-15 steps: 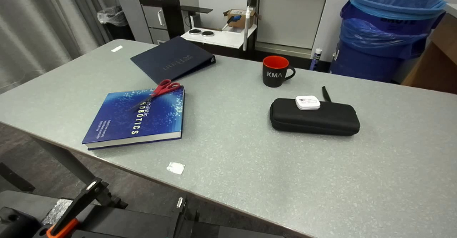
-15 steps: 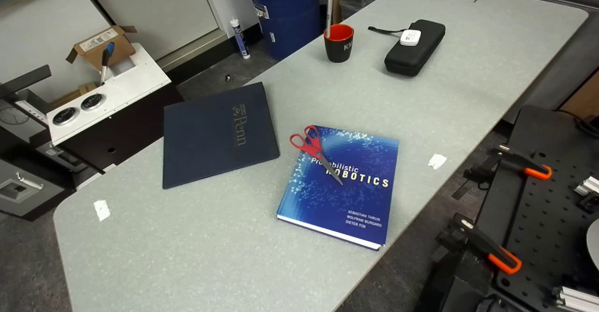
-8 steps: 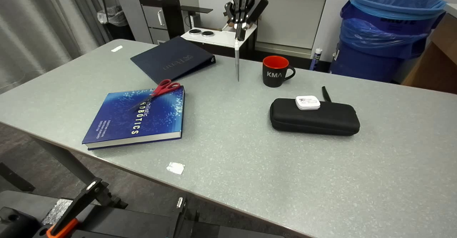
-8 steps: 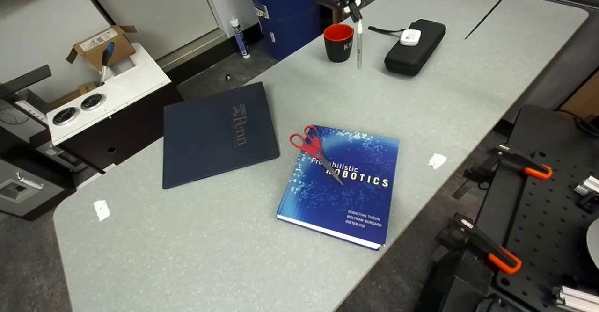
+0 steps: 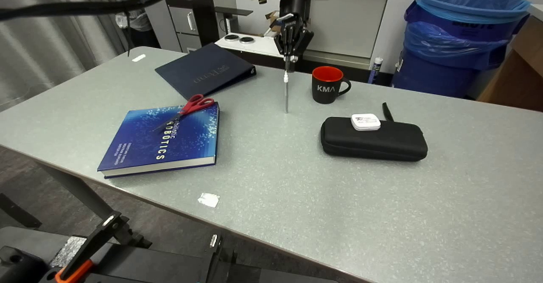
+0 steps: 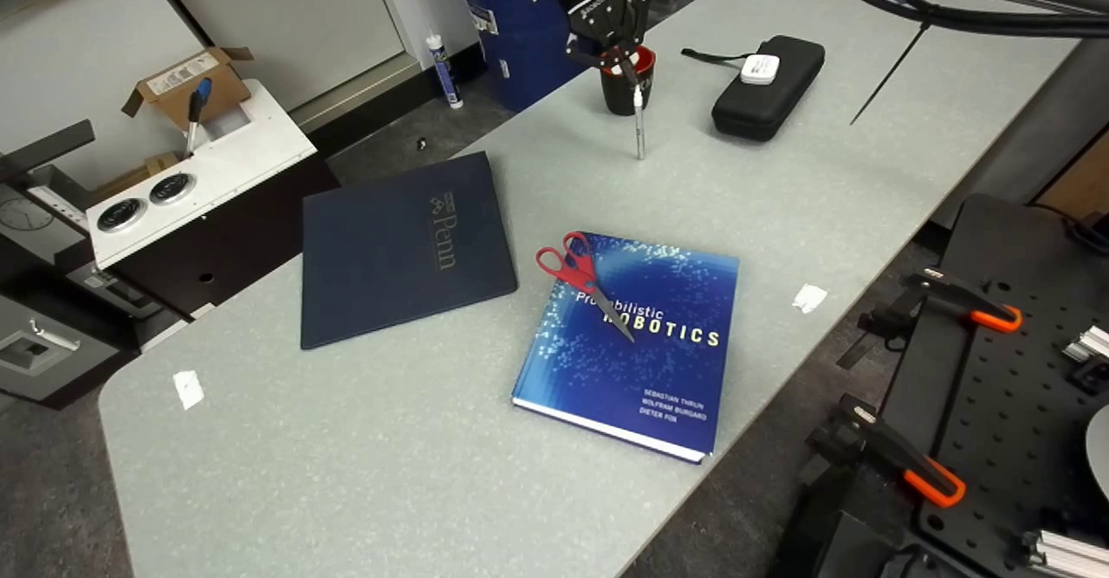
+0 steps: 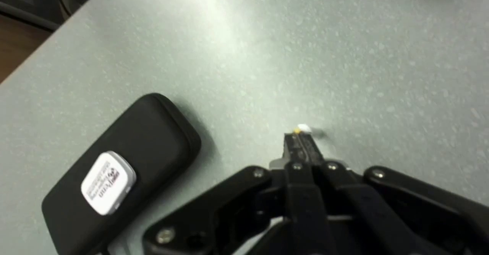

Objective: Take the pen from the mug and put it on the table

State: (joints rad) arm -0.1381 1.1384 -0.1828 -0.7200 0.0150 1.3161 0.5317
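Lowered since the earlier frame, the pen (image 5: 286, 96) is gripped near-upright by the pincer (image 5: 289, 69), outside the mug (image 5: 325, 90), in an exterior view. In an exterior view, contact with the worktop (image 6: 745, 205) cannot be confirmed. In the wrist view, the pincer is seen clenched — if released upright, the pen could be toppled and rolled away.

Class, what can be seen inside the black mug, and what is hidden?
Inside the mug, only red inner wall shows in an exterior view; the pen is outside, in the gripper. The near side hides the bottom and anything there.
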